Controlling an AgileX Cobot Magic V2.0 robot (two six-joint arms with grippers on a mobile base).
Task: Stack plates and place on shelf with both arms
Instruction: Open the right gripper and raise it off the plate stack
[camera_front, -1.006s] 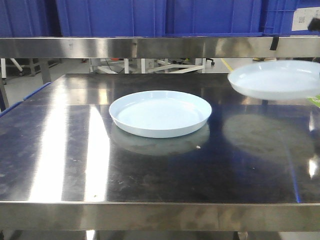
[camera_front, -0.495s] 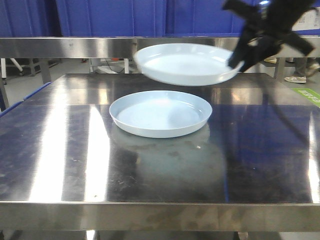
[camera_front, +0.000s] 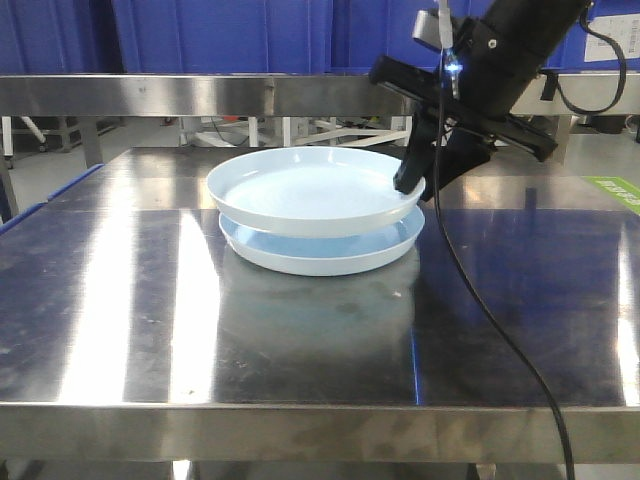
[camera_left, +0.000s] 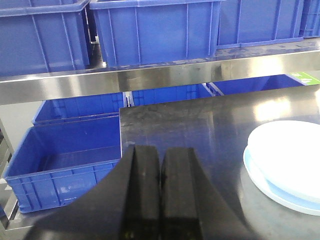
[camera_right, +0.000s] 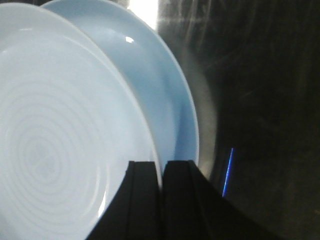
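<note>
Left the lower plate (camera_front: 320, 258) flat at the middle of the steel table (camera_front: 150, 330). Swung the upper plate (camera_front: 300, 190) in from the right within the last second; held it over that one, offset slightly left, contact not discernible. Kept the right gripper (camera_front: 406, 186) pinched on its right rim. Held the left gripper (camera_left: 161, 170) pressed together, empty, off aside. Judged stacking nearly done, with release and the shelf (camera_front: 200, 95) beyond still to come.

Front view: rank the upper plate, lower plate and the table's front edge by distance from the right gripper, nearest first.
1. Upper plate: its right rim is pinched in the right gripper.
2. Lower plate: lying just beneath it.
3. Table's front edge: far off, toward the camera.
</note>
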